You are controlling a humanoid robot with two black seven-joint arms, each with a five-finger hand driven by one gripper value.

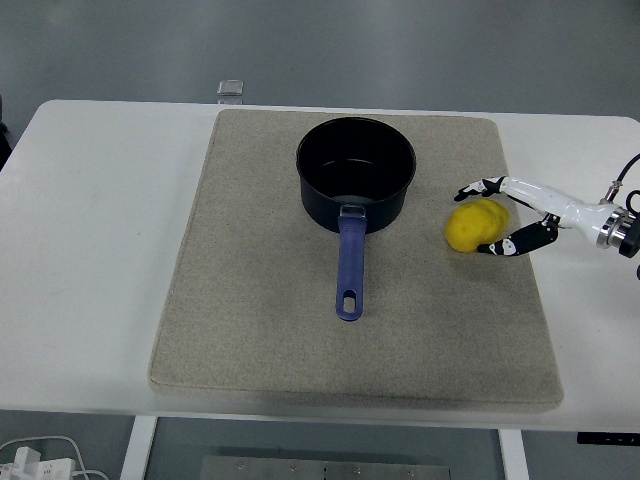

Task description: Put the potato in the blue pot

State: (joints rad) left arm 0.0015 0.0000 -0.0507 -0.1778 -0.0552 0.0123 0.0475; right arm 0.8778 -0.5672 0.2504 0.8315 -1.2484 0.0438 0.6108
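A yellow potato (472, 226) lies on the beige mat (260, 300), to the right of the blue pot (355, 170). The pot stands at the mat's back middle, empty, with its blue handle (349, 262) pointing toward the near edge. My right hand (486, 217) comes in from the right edge. Its fingers are curled around the potato's right side, one fingertip above it and one below it. The potato rests on the mat. The left arm is out of view.
The mat covers the middle of the white table (90, 250). A small grey object (231, 89) sits at the table's far edge, behind the mat. A black cable (628, 165) runs by my right wrist.
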